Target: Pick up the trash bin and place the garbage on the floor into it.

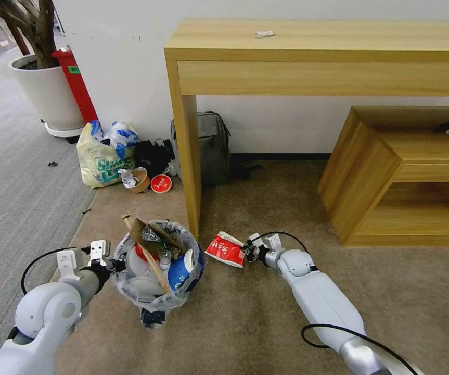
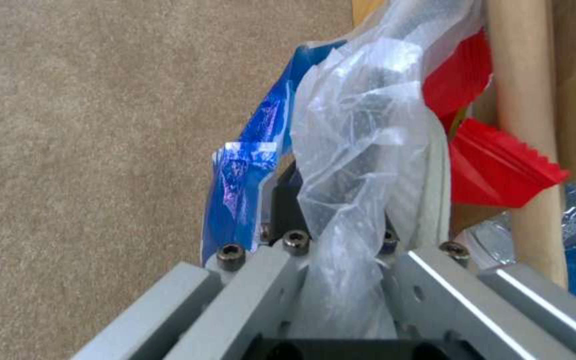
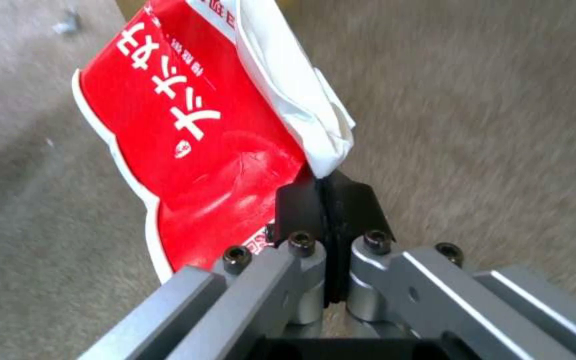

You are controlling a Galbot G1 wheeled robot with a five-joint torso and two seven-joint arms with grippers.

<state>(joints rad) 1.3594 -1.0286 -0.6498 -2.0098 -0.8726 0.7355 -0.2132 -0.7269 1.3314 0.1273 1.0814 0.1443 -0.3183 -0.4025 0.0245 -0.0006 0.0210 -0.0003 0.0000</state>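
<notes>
The trash bin (image 1: 157,284), black and lined with a crinkly plastic bag (image 2: 355,150), sits at the lower left of the head view over the beige floor (image 1: 266,317). It holds garbage: a wooden stick (image 1: 149,255), a cardboard scrap (image 1: 154,234), a blue-white cup (image 1: 181,271) and something red (image 2: 495,170). My left gripper (image 1: 113,265) (image 2: 335,220) is shut on the bin's bag-covered left rim. Right of the bin, my right gripper (image 1: 247,253) (image 3: 328,200) is shut on the edge of a red-and-white wrapper (image 1: 225,249) (image 3: 195,125), low over the carpet.
A wooden desk leg (image 1: 189,156) stands just behind the bin and wrapper. A low wooden shelf (image 1: 385,177) is at the right. By the wall are a yellowish shopping bag (image 1: 102,156), brown bowl (image 1: 141,180), red lid (image 1: 161,184), grey backpack (image 1: 209,148) and plant pot (image 1: 47,94).
</notes>
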